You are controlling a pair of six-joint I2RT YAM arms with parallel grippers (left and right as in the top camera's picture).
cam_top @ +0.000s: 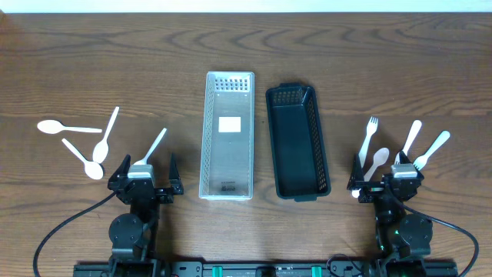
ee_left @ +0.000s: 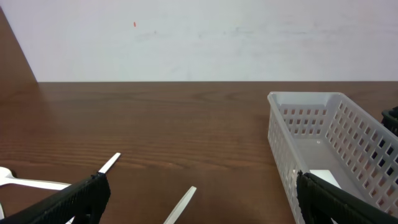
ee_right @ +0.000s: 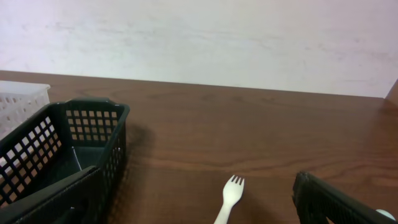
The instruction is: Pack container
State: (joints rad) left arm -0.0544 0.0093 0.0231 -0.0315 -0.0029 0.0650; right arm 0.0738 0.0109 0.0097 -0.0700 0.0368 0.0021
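A white perforated basket [cam_top: 227,135] and a black basket [cam_top: 297,142] stand side by side mid-table, both without cutlery inside. Several white spoons [cam_top: 98,146] lie at the left, one handle [ee_left: 180,205] between my left fingers. White forks and spoons [cam_top: 370,138] lie at the right; one fork [ee_right: 230,193] shows between my right fingers. My left gripper [cam_top: 144,171] is open near the front edge, beside the white basket [ee_left: 323,143]. My right gripper [cam_top: 384,175] is open, right of the black basket [ee_right: 62,149].
The wooden table [cam_top: 246,61] stretches back to a white wall [ee_left: 199,37]. A white label [cam_top: 229,125] lies on the white basket's floor.
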